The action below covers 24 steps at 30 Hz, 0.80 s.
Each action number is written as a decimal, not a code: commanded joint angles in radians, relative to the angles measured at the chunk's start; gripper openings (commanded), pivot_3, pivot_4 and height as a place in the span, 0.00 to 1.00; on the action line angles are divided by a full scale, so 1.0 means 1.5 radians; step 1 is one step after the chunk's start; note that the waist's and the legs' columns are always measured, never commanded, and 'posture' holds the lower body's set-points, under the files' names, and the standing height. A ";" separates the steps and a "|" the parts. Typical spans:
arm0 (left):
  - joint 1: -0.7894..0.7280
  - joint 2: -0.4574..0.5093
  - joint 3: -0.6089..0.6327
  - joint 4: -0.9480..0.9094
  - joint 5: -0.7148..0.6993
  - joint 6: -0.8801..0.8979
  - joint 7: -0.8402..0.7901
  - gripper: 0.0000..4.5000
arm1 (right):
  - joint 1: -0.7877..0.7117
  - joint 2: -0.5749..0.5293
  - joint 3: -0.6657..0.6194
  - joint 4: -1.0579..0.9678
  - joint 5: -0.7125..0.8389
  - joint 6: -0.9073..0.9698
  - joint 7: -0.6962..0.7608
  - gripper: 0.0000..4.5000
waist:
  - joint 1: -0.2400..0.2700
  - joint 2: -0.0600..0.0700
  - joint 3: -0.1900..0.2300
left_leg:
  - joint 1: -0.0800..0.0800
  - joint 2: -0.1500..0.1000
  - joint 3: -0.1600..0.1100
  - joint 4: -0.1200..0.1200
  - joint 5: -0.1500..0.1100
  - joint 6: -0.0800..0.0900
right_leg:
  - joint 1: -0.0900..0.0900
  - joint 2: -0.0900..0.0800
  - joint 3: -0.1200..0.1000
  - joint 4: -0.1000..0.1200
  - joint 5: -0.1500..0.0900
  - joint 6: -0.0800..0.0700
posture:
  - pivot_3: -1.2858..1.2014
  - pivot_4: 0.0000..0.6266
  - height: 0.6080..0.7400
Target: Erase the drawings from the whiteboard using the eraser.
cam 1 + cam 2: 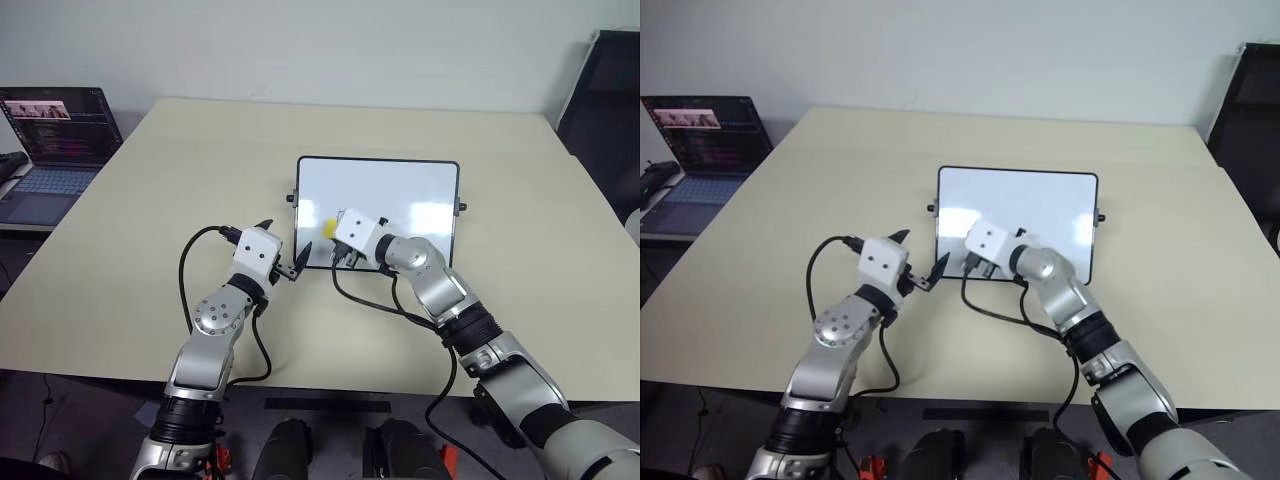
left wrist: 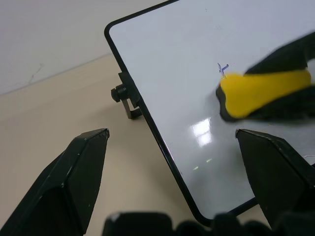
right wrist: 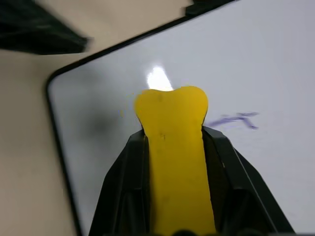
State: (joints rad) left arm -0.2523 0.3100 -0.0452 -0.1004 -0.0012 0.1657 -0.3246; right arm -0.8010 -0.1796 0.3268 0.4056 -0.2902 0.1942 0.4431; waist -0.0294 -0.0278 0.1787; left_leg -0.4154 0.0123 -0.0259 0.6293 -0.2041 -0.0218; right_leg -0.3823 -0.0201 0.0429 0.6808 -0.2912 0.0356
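The whiteboard (image 1: 400, 195) stands tilted in the middle of the table, with a black knob (image 2: 118, 92) on its left short side. My right gripper (image 1: 334, 243) is shut on the yellow eraser (image 3: 173, 142), whose tip is over the board's near left part. One thin purple drawing (image 3: 235, 119) shows just beside that tip, seen also as a small mark (image 2: 223, 69) in the left wrist view. Whether the eraser touches the board I cannot tell. My left gripper (image 1: 284, 244) is open with nothing in it, at the board's near left corner.
An open laptop (image 1: 55, 140) stands on a separate surface at the far left. A black panel (image 1: 605, 90) is beyond the table's far right corner. Bare beige tabletop (image 1: 180, 170) surrounds the board. Black cables (image 1: 190, 270) loop from both wrists.
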 commanded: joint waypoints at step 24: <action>-0.007 0.005 0.019 -0.010 0.003 -0.017 0.007 1.00 | -0.012 0.013 0.034 0.073 -0.013 -0.024 0.017 0.25 | -0.002 0.000 0.000 | 0.000 0.001 0.000 0.000 0.000 0.000 | -0.001 0.000 0.000 0.000 0.000 0.000 | 0.52 0.24 1.00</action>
State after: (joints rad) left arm -0.2660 0.3115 -0.0308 -0.0689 -0.0001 0.1467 -0.3200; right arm -0.8323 -0.1572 0.3677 0.4831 -0.2940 0.1424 0.4561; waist -0.0325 -0.0277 0.1786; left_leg -0.4160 0.0132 -0.0253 0.6288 -0.2041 -0.0218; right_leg -0.3840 -0.0201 0.0436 0.6813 -0.2911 0.0355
